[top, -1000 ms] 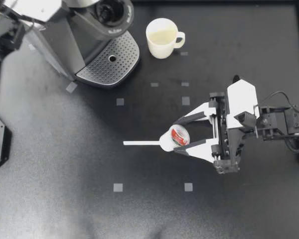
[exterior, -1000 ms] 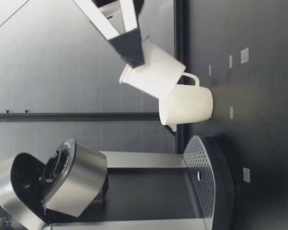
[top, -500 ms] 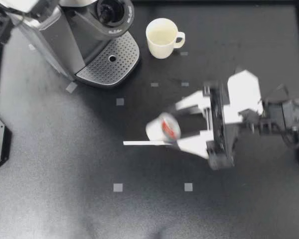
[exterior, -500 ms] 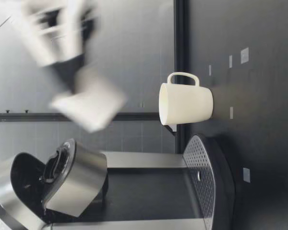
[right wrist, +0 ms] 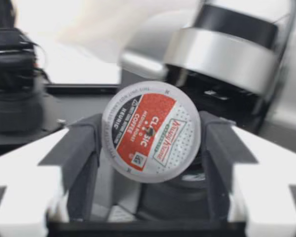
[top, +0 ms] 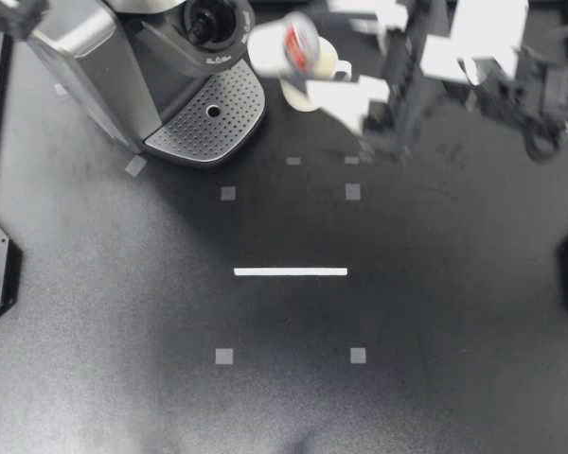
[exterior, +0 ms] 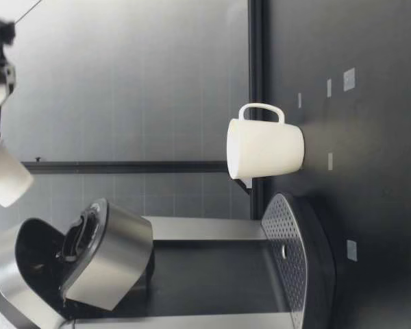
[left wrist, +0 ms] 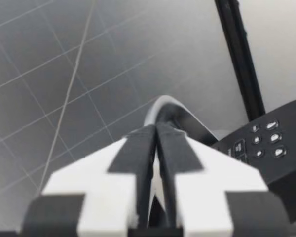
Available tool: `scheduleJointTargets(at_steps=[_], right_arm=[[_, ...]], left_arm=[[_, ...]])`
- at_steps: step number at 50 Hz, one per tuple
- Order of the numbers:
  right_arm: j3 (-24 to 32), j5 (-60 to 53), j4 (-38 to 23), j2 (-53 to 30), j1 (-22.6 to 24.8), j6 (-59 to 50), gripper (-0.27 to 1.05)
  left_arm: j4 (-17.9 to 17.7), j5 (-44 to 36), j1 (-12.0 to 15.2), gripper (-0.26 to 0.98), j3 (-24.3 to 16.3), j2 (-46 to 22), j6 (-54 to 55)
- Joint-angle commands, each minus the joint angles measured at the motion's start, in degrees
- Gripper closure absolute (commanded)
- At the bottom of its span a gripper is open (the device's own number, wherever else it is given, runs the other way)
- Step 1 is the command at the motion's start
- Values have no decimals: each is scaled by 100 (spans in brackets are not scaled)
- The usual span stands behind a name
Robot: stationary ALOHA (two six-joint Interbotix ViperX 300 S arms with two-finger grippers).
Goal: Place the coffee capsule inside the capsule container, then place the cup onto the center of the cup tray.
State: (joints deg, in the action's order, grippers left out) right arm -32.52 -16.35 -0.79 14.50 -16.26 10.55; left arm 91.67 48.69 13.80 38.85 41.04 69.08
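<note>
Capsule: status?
Right gripper shut on capsule, aloft near open capsule container. Left gripper shut, empty. Cup on table, off tray. Nothing seen blocking.

Black table (top: 123,312): coffee machine (top: 161,66), cup (exterior: 264,147), white strip (top: 291,271), small tape squares (top: 224,357).

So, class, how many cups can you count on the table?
1. The white cup stands upright on the table beside the coffee machine's perforated tray; from above, the held coffee capsule partly covers it.

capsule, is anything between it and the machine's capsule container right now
Nothing visible. My right gripper holds the coffee capsule in the air just beside the capsule container, whose lid stands open.
</note>
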Motion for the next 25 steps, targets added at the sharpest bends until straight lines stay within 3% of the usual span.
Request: scheduleJointTargets(at_steps=[1,25], right_arm=[[387,105,-9,-62,-132,88,24],[1178,571,-53,-896,-316,246,24]], left_arm=[[26,-62,18,58,0,167,35],[26,-70,18,58,141,281,26]])
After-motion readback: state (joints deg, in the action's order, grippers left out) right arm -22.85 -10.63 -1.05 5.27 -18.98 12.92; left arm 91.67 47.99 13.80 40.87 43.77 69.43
